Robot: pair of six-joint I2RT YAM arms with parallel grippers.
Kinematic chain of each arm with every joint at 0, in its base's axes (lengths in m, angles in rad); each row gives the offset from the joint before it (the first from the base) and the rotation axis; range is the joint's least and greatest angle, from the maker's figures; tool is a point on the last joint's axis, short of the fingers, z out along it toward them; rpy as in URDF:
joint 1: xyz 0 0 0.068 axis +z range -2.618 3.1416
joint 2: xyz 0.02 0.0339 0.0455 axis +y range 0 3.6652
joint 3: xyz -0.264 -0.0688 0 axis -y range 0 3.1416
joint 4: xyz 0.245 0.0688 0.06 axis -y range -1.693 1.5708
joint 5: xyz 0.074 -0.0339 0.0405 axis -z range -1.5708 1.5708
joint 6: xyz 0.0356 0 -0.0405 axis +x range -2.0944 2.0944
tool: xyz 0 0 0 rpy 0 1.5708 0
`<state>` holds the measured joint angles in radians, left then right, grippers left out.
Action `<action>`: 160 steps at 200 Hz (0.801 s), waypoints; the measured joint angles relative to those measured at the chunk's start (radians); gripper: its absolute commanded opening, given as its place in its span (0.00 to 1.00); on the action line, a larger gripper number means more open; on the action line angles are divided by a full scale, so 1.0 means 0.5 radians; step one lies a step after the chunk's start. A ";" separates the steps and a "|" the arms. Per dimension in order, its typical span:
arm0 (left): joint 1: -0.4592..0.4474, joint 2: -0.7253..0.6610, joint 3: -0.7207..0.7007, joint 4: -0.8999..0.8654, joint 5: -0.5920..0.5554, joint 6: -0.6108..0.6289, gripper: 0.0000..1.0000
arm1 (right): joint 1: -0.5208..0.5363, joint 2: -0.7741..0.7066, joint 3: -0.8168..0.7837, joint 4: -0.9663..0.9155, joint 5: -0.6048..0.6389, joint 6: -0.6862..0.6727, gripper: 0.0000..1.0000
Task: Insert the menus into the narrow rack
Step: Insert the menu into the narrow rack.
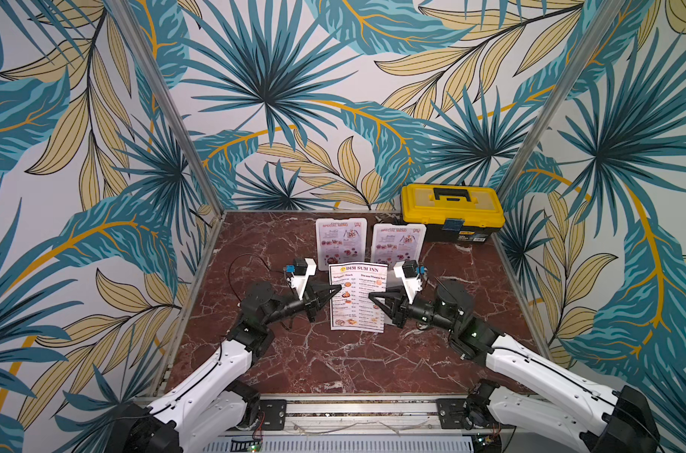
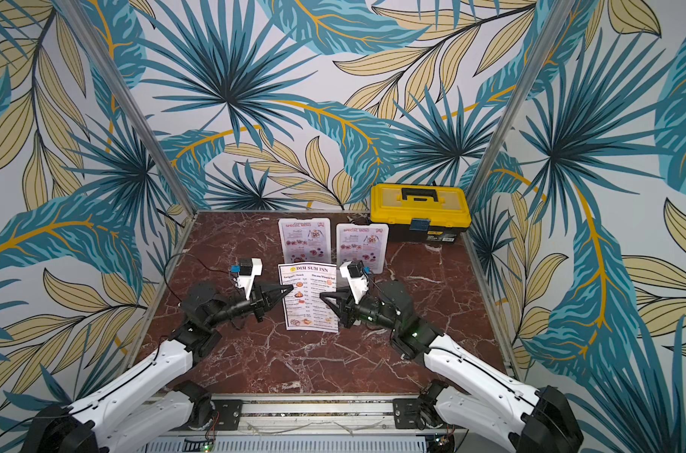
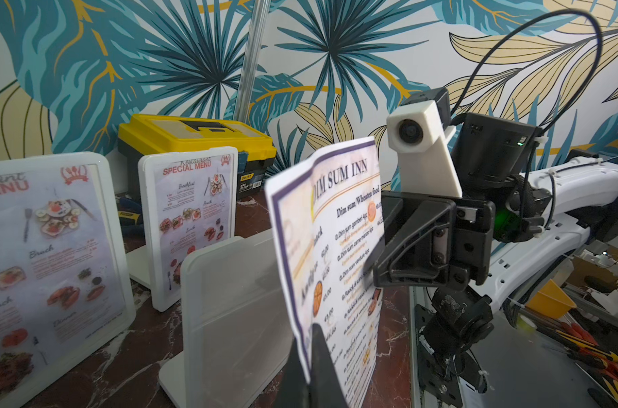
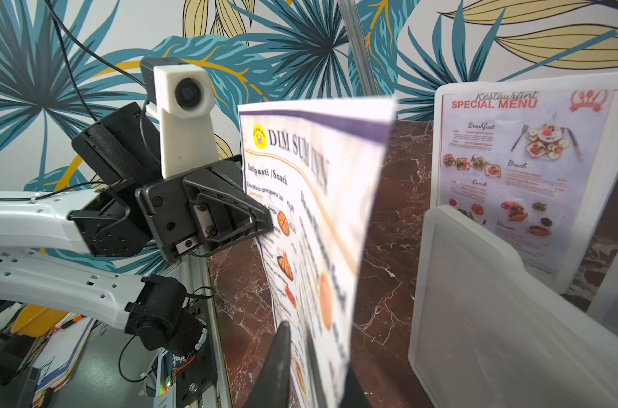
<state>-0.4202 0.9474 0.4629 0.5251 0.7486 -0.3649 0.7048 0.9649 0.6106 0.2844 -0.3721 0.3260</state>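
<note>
The DIM SUM INN menu (image 1: 357,298) is held upright above the centre of the bench (image 1: 294,361). Its left edge is clamped in the left tool (image 1: 339,289), and its right edge is between the right tool's closing fingers. The empty rack (image 3: 236,311) stands just behind it, toward the far edge.

DIM SUM INN menu (image 2: 309,300) over marble tabletop (image 2: 294,364), left pincer (image 2: 290,289) pinching its left edge, right pincer (image 2: 323,294) at right edge

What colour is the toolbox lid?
The toolbox lid is yellow, clearest in a top view.
</note>
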 measured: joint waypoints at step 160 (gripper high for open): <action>-0.051 0.233 0.068 -0.034 0.131 0.088 0.26 | -0.053 -0.158 -0.073 0.245 0.078 0.102 0.00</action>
<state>-0.4458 1.0641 0.4969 0.5079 0.8143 -0.3210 0.6781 0.8860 0.5739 0.4068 -0.3332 0.3771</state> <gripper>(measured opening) 0.287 0.047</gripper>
